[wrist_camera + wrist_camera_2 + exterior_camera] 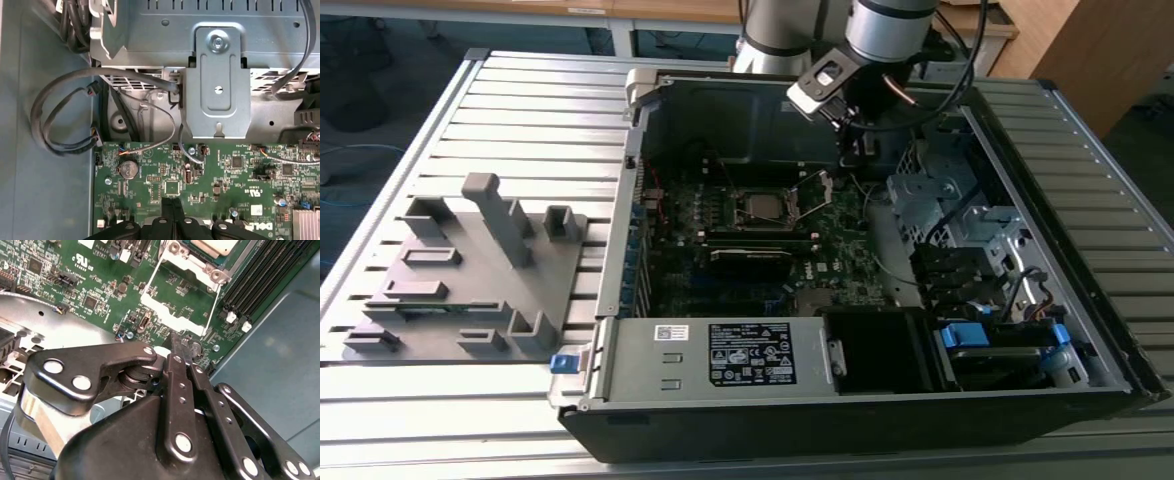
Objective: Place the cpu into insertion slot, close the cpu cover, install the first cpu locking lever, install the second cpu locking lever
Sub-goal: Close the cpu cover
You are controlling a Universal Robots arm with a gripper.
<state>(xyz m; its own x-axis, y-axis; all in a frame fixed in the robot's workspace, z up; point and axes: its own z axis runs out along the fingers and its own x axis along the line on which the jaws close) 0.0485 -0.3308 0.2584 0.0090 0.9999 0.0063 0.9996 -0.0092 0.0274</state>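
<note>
I am holding my pincer (181,349) over the green board (100,285), shut tight and gripping nothing. Its tip is sitting just beside the open chip cover (170,316)

The black gripper (181,346) takes up the foreground, its two fingers (176,371) drawn together with no gap between the tips, which sit just beside the free edge of the cpu cover (170,315). That thin silver frame lies swung open over the green circuit board (95,287), board parts showing through its window, and its hinged side meets the socket where the cpu (212,244) sits at the far edge of the frame. Long black memory slots (257,282) run next to the socket, with a plain blue-grey case wall (282,360) beyond them.
</note>
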